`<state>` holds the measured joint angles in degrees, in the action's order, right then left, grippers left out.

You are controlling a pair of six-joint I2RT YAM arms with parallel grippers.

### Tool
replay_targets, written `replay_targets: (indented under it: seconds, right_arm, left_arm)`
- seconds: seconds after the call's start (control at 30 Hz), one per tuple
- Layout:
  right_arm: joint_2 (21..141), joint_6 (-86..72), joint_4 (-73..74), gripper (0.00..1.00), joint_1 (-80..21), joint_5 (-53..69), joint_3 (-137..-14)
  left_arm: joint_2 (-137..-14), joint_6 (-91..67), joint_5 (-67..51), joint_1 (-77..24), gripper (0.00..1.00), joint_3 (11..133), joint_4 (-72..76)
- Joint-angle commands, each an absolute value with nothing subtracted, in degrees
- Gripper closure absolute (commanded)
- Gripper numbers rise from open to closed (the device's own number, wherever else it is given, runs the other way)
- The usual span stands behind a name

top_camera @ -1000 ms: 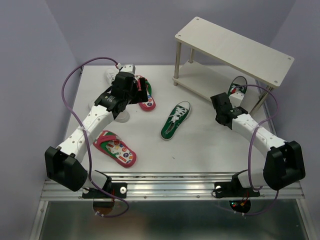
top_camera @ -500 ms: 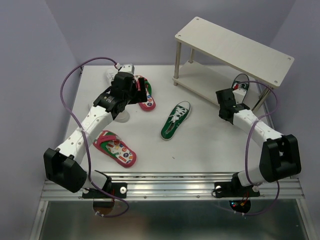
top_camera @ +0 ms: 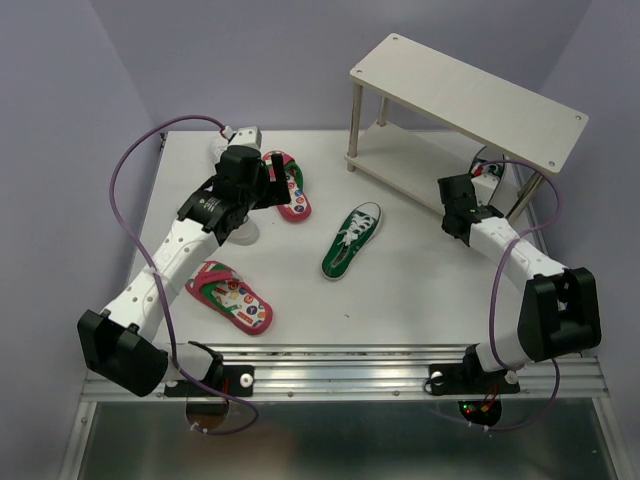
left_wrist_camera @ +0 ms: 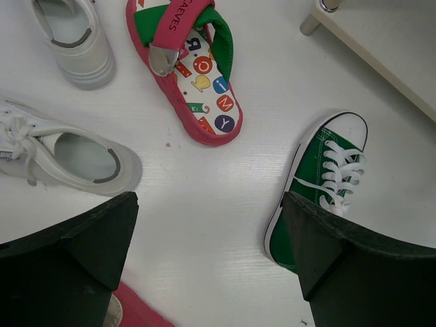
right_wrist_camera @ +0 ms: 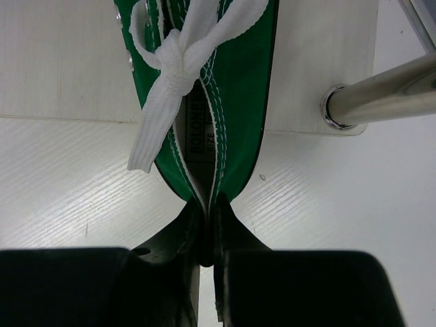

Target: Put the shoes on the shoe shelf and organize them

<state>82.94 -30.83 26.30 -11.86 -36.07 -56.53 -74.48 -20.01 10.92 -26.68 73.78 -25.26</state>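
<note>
Wide-spread left end effector [left_wrist_camera: 208, 221]; clamped right end effector [right_wrist_camera: 206, 233].

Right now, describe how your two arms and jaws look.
The left arm and right arm are white tubes with bulky black joints. A purple cable loops along each. The jaws are matte black and wedge-shaped.

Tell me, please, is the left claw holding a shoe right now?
No, the left claw gapes open over the table, gripping nothing.

On the flip-flop [left_wrist_camera: 204, 102] by the bench's [left_wrist_camera: 204, 204] far-left corner, the strap [left_wrist_camera: 178, 24] reads "AVES"; the insole [left_wrist_camera: 216, 112] shows letters O, M, Y. The sneaker's [right_wrist_camera: 231, 82] inner label is partly legible.
</note>
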Motion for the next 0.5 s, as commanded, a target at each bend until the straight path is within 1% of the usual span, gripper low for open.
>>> replay_targets:
  seconds: [0.0, 0.33, 0.37, 0.47]
  right_arm:
    - [79.98, -31.99, 19.86, 0.99, -11.43, -40.25, -57.84]
    - [78.75, -32.70, 19.95, 0.99, -10.90, -41.75, -55.37]
    - [78.58, -32.61, 19.95, 0.96, -10.38, -41.66, -55.28]
    - [78.31, -32.61, 20.21, 0.83, -10.37, -41.48, -55.19]
  left_arm:
    - [-72.16, -20.65, 11.78, -27.07, 0.02, 73.04, -24.79]
    - [-71.54, -21.01, 11.78, -27.07, 0.02, 72.68, -25.05]
    - [-71.46, -20.92, 11.69, -27.07, 0.02, 72.60, -25.14]
    - [-71.37, -20.92, 11.69, -27.07, 0.02, 72.60, -25.14]
